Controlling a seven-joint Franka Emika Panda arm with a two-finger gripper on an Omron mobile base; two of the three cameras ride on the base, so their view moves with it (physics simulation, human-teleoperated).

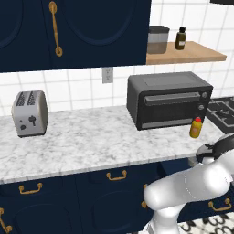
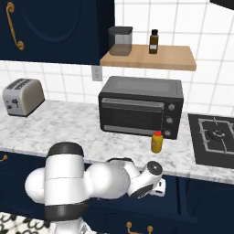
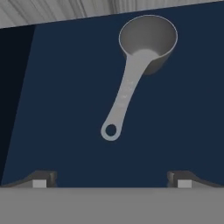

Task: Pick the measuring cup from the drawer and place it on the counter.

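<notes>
Measuring cup (image 3: 139,65) lies flat on drawer (image 3: 65,109) floor, handle toward gripper (image 3: 112,178). Fingers spread wide, nothing held. Your risk: thin handle slips if you close off-centre, or fingertips strike drawer floor.

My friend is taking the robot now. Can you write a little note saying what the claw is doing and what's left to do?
Claw: open, holding nothing, aimed down into the drawer.
Measuring cup: lying on the drawer's navy floor ahead of the fingertips, bowl far, handle pointing back toward the claw.
Counter: holds a toaster, a toaster oven and a yellow bottle.
Done: the drawer is open and the claw is lined up over the cup.
Left: lower, grip the cup, lift it out, set it on the counter.
</notes>
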